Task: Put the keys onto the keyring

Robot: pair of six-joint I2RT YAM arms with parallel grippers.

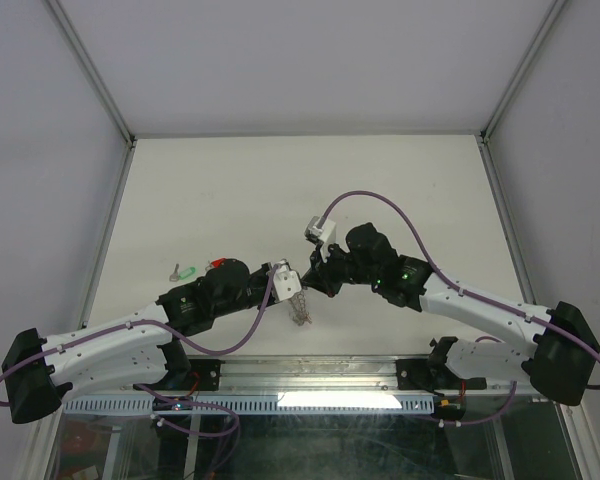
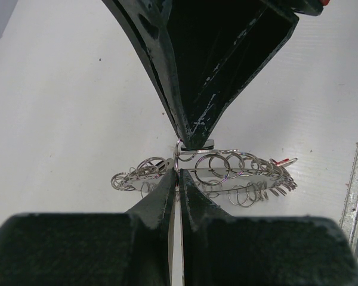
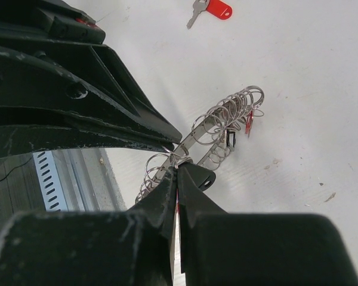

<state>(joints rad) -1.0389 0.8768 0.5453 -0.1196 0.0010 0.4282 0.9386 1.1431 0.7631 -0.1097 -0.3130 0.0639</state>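
Note:
The keyring (image 1: 301,308) hangs edge-on between both grippers above the table; it is a flat grey ring (image 2: 241,179) fringed with small split rings (image 3: 194,138). My left gripper (image 1: 288,280) is shut on its rim (image 2: 179,173). My right gripper (image 1: 312,278) meets it tip to tip, shut (image 3: 178,168) at the ring's rim. A red key (image 3: 249,122) and a black key (image 3: 230,138) hang on the ring. A loose red key (image 1: 218,263) (image 3: 218,8) and a green key (image 1: 185,270) lie on the table to the left.
The white table (image 1: 380,190) is bounded by grey walls and metal frame posts (image 1: 92,70). A metal rail (image 1: 310,400) runs along the near edge by the arm bases. A purple cable (image 1: 380,200) loops over the right arm.

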